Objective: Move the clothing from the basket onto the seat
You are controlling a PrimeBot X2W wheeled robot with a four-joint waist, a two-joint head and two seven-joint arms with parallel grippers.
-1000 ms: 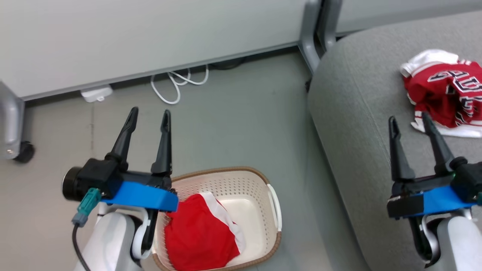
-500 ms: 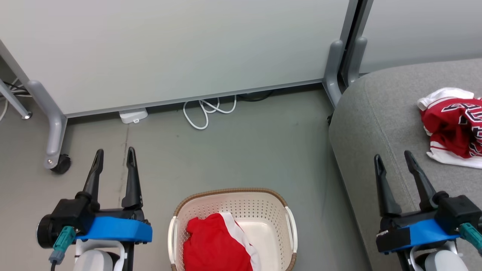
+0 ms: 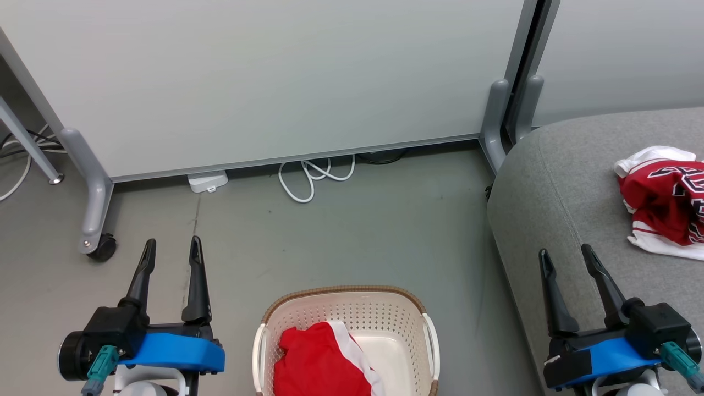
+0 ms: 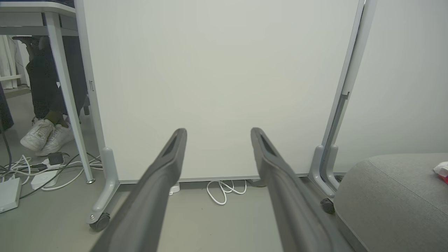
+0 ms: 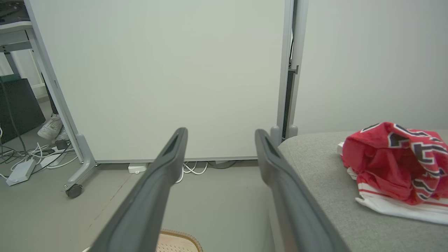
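- The left pincer [image 3: 172, 242] hovered over the floor [image 3: 385, 220], left of the basket [image 3: 344, 290], its fingers spread wide and empty.
- The right pincer [image 3: 565, 251] hung above the left part of the seat [image 3: 550, 181], also wide and empty.
- The basket held a red piece [image 3: 316, 357].
- The jersey [image 3: 663, 201] lay crumpled on the seat, far right.
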